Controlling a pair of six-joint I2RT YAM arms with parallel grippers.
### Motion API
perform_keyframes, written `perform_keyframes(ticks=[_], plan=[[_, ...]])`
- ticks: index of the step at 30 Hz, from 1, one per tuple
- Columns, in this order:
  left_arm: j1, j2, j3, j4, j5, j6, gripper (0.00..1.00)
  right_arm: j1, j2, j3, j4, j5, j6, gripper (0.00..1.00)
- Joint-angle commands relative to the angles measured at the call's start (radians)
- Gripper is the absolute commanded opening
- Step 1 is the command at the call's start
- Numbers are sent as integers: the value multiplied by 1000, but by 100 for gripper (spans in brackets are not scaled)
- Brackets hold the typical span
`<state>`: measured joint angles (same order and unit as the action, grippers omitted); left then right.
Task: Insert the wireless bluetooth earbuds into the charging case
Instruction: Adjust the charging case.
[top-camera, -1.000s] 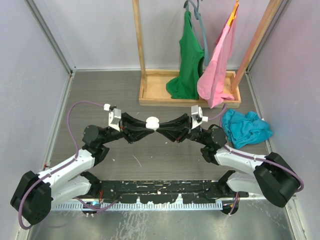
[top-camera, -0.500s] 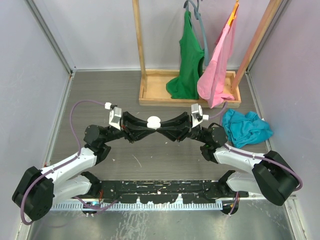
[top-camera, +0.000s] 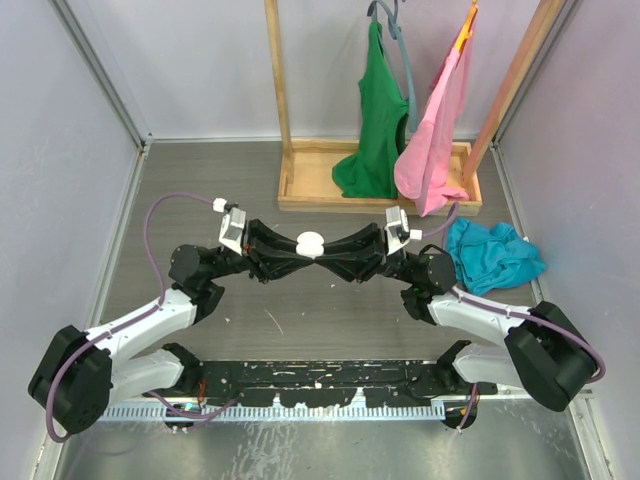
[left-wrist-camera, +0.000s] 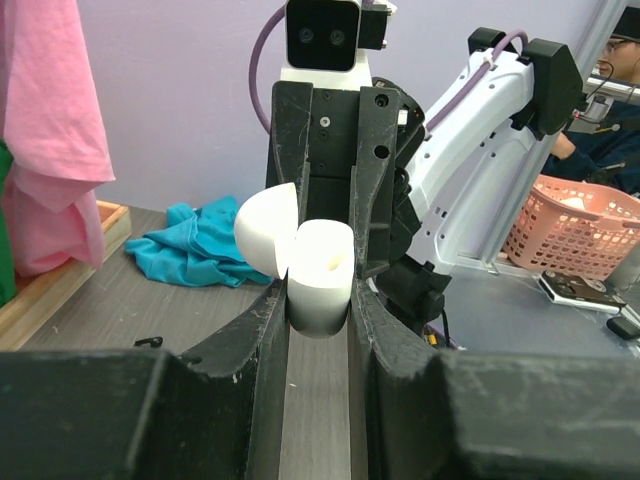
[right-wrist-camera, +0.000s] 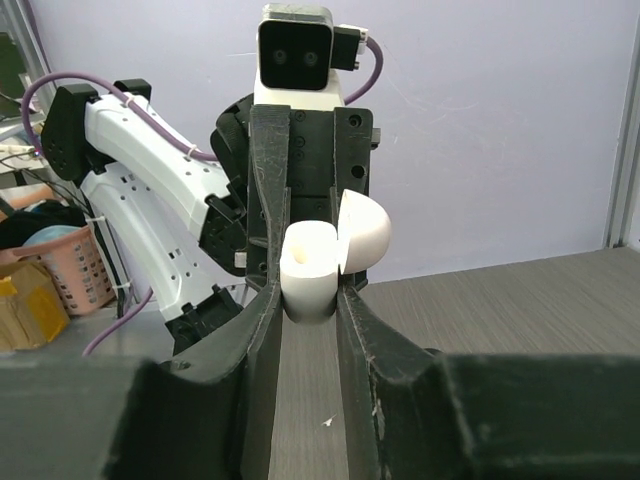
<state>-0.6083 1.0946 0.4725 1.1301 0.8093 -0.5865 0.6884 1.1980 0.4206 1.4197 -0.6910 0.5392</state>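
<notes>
A white charging case hangs above the table's middle, held from both sides. Its round lid is flipped open. My left gripper is shut on the case body, which sits between its fingertips. My right gripper is shut on the same case from the opposite side, with the lid standing to the right of it. The case opening faces up and shows a pale hollow. No earbuds show clearly in any view; a tiny dark item lies on the table, too small to identify.
A wooden clothes rack stands at the back with a green garment and a pink one. A teal cloth lies at the right. A black strip runs along the near edge.
Both grippers and the case between them have shifted slightly to the right. Both grips on the case are unchanged.
</notes>
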Motion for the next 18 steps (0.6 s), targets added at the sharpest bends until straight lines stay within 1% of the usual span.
perform_keyframes(ticks=[1,4,7,12,15,18], plan=[[-30,49,42,-74,45,-16,12,48,18,65,28,-137,29,19],[-29,30,38,-116,31,-1,17,49,-1,49,13,-117,5,10],[-29,-5,31,-170,8,29,24,48,-19,48,-19,-109,-15,5],[-24,-94,0,-241,-42,85,40,42,-53,36,-65,-86,-42,2],[-20,-139,-9,-275,-54,109,44,41,-59,33,-76,-74,-44,1],[-16,-167,-13,-299,-61,120,45,41,-55,38,-71,-77,-38,1]])
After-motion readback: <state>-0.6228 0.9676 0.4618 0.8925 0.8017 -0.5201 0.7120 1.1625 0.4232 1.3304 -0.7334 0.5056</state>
